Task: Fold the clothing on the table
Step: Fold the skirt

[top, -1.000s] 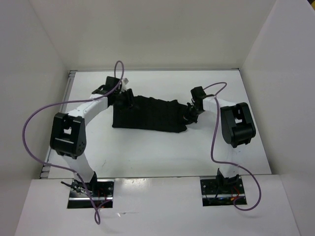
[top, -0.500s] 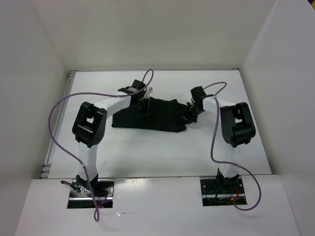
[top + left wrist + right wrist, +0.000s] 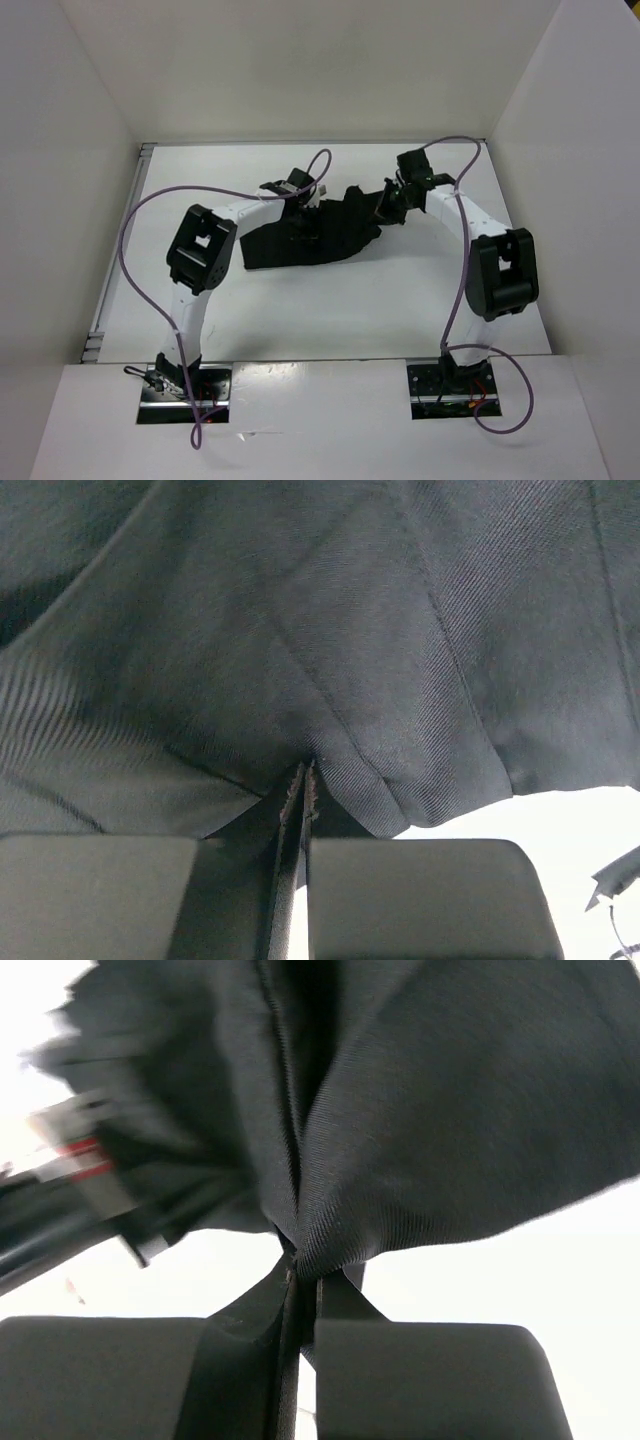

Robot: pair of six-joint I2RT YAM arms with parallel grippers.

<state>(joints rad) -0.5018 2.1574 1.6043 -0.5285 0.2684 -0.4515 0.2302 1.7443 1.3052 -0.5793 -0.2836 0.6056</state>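
- Both our jaws pinch the skirt (image 3: 322, 238): our left gripper (image 3: 303, 778) mid-cloth, our right gripper (image 3: 302, 1276) at its right end.
- Its left part lies rumpled on the table (image 3: 350, 305), its right end is lifted.

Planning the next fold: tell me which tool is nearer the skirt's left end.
Left. The left tool pinches the skirt partway along from that end; the right tool pinches the opposite end.

My skirt (image 3: 310, 235) is matte black, its weave a fine diagonal rib up close. The worktop (image 3: 350, 310) and walls (image 3: 300, 70) are plain white. My arms (image 3: 240, 210) are white with black joints, the cables (image 3: 121, 250) purple, and the left gripper (image 3: 303, 212) and right gripper (image 3: 390, 200) black.
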